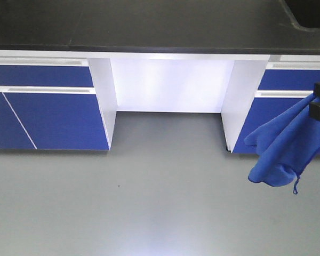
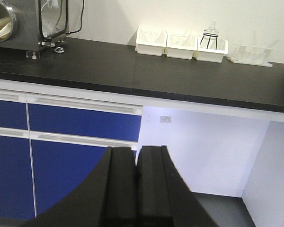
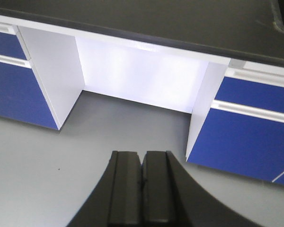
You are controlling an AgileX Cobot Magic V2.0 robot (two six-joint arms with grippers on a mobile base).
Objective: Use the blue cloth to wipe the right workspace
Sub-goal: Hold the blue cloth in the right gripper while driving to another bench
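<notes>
**Front view.** A black clamp [image 1: 316, 100] enters at the right frame edge, its jaws clamped on one corner of the blue cloth [image 1: 282, 149]. The cloth hangs free in loose folds in front of a blue drawer front [image 1: 280, 106], with its loop tag dangling at the lowest point. It appears clear of the grey floor [image 1: 149, 202] and touches no counter. Judgement: a corner pinch lets the body drape, ready to be taken by a gripper. The black countertop [image 1: 176, 26] spans the top of the frame, with a seam toward its left and a sink recess [image 1: 312, 13] at upper right. A bright white knee recess [image 1: 168, 85] sits between the cabinet runs.

**Left wrist view.** The left gripper [image 2: 136, 153] has its jaws pressed together with nothing between them. Judgement: it is parked and takes no part in the job. It faces a black counter [image 2: 203, 80] with a diagonal seam, bearing white bins [image 2: 180, 45], a clear rack [image 2: 251, 53] and a grey apparatus [image 2: 23, 23].

**Right wrist view.** The fingers [image 3: 125, 189] show tight together. No cloth is visible here, so it must hang away from them, out of sight. The camera looks over matte floor toward the knee recess.

**Finding.** A seamless right workspace cannot be identified in any view. Wiping has not begun, and the cloth must first be carried to that surface.
</notes>
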